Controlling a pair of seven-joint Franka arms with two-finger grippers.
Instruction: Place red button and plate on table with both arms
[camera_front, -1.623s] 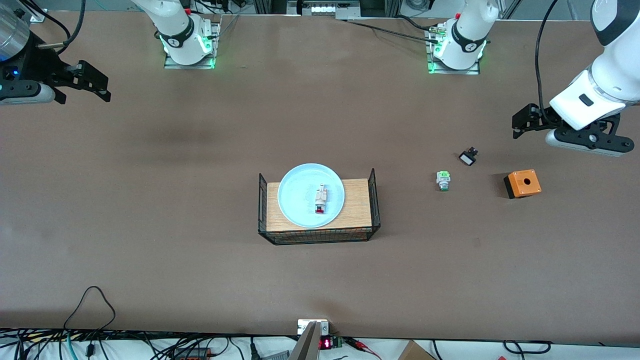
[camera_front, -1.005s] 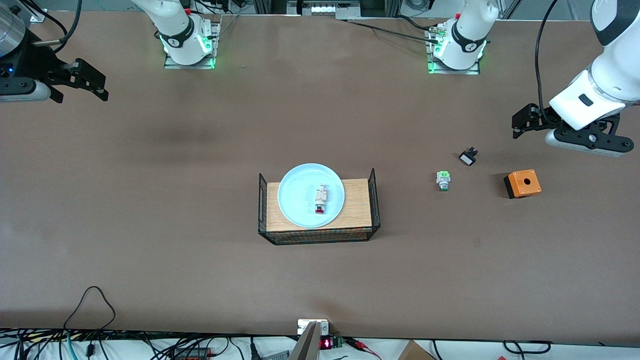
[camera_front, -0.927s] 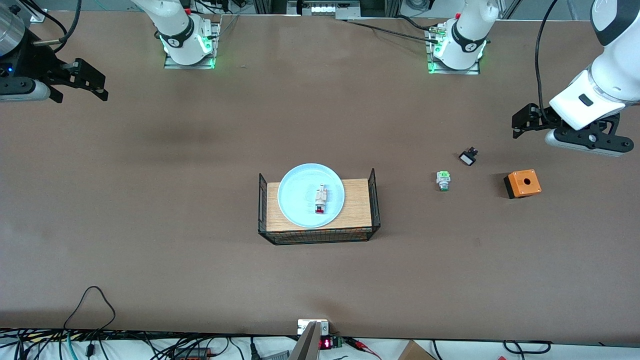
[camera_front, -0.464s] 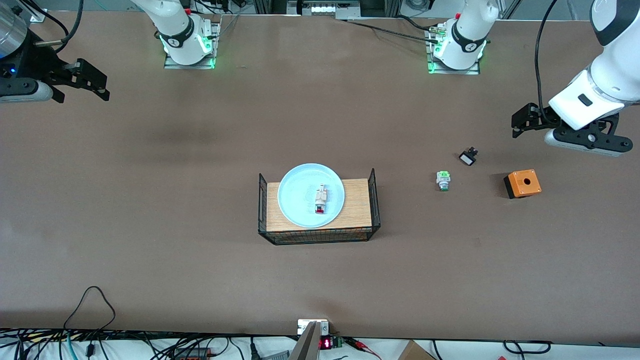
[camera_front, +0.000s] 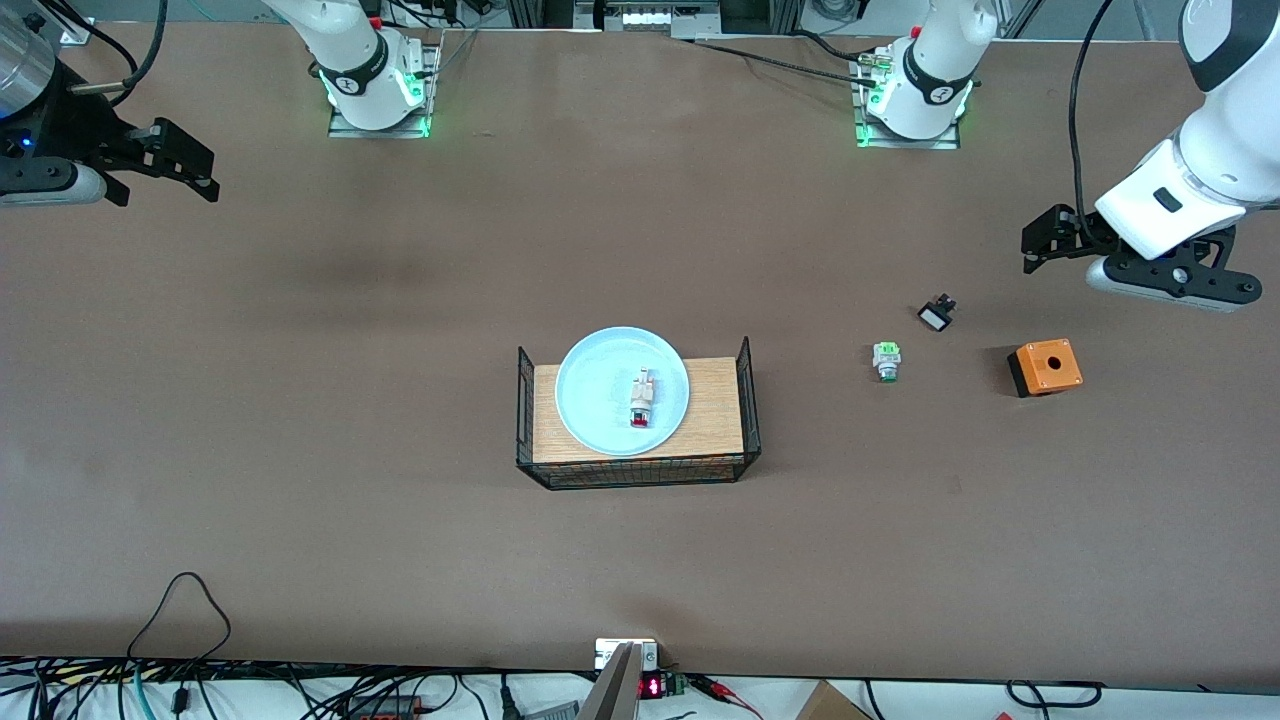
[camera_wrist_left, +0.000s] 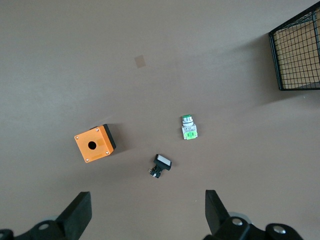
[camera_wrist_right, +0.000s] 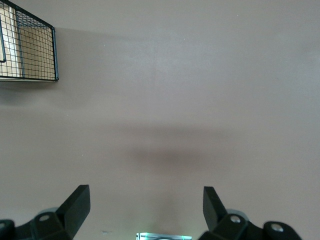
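Observation:
The pale blue plate (camera_front: 590, 392) rests on a small wooden board in the middle of the brown table (camera_front: 400, 420). The red button (camera_front: 641, 399) lies on the plate with its red cap toward the front camera. My left gripper (camera_front: 1031, 249) hangs open and empty over the table near the left arm's end, and shows open in the left wrist view (camera_wrist_left: 147, 216). My right gripper (camera_front: 205, 170) hangs open and empty over the right arm's end, and shows open in the right wrist view (camera_wrist_right: 145, 207). Both are well apart from the plate.
The wooden board (camera_front: 715, 400) is framed by black wire mesh (camera_wrist_left: 297, 55), which also shows in the right wrist view (camera_wrist_right: 30, 50). A green-capped button (camera_front: 886, 360), a small black switch (camera_front: 936, 316) and an orange box with a hole (camera_front: 1045, 366) lie below the left gripper.
Both grippers have drifted only slightly and stay open. The plate and the red button have not moved.

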